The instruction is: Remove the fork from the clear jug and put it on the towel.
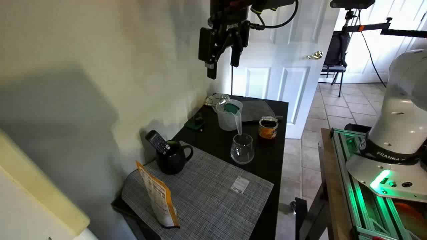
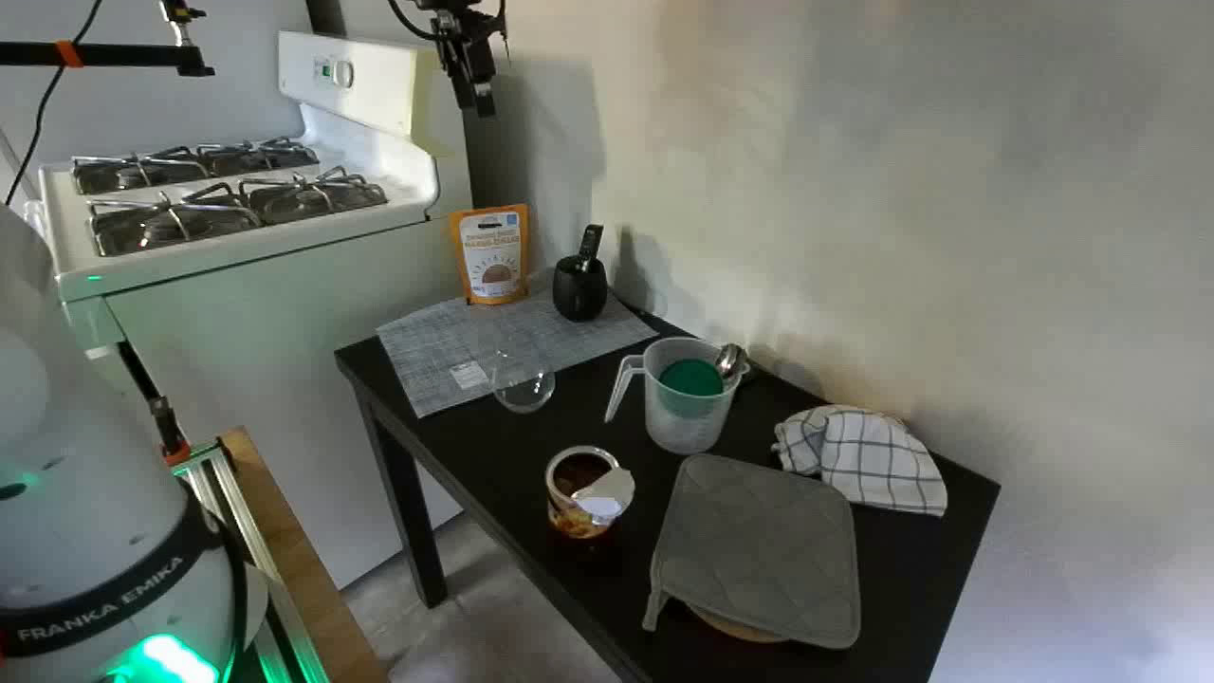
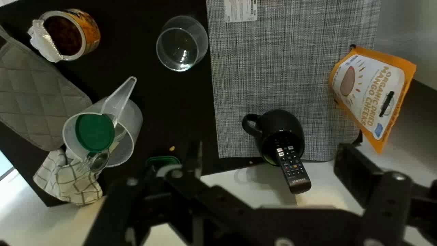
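Zero steps complete, I judge: in the wrist view the one fork (image 3: 84,165) sits in the clear jug (image 3: 135,118), tines over the rim, beside one spoon (image 3: 99,162); the towel (image 3: 245,75) lies bare of it. Left for me: grasp, draw out, carry, lay down. Counts here: one jug, one towel, one mug (image 3: 281,119) holding one remote (image 3: 294,166). In an exterior view my gripper (image 1: 223,67) hangs above the table (image 1: 206,141), jaws wide, nothing between; one glass (image 1: 242,151), one opened tin (image 1: 268,130). In an exterior view, one packet (image 2: 491,254), one quilted pad (image 2: 763,550), one checked cloth (image 2: 877,455); utensils (image 2: 731,361) at the jug's rim merge, and I cannot separate fork from spoon there.
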Robot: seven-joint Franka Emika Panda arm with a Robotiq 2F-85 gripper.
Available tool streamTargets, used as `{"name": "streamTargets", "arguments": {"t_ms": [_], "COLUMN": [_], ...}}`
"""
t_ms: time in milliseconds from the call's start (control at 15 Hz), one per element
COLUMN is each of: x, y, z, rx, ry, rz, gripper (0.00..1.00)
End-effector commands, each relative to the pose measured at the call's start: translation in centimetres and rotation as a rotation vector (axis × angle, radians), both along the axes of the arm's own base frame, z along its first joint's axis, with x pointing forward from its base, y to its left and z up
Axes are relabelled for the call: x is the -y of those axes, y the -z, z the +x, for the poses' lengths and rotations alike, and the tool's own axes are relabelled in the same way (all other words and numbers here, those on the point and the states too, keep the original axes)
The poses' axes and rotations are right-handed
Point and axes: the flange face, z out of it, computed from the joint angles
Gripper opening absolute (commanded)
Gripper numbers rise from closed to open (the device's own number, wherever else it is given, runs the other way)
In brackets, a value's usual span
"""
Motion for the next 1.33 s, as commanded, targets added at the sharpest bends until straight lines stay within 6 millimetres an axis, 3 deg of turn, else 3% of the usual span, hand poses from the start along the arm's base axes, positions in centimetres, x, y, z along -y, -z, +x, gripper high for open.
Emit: {"name": "streamTargets", "arguments": {"t_ms": [0,133,267,400,533,733,1000,1067,1133,1267], "x": [0.0,0.5,3.4,7.3,12.4,19.1,24.9,26.1,24.8,25.9], "y": [0.0,0.0,0.5,1.2,2.8,4.7,6.6,6.7,6.2,6.5], "z": [0.0,0.2,0.8,1.2,1.8,2.5,2.6,2.8,2.6,2.6], "rx": [-0.001,0.002,-0.009,-0.029,-0.068,-0.123,-0.146,-0.147,-0.147,-0.149], "ry": [0.0,0.004,0.018,0.046,0.038,-0.058,-0.231,-0.225,-0.195,-0.191], "rz": [-0.001,0.005,0.036,0.071,0.092,0.146,0.242,0.272,0.214,0.222], "gripper": [1.0,1.0,1.0,1.0,1.0,1.0,1.0,1.0,1.0,1.0]}}
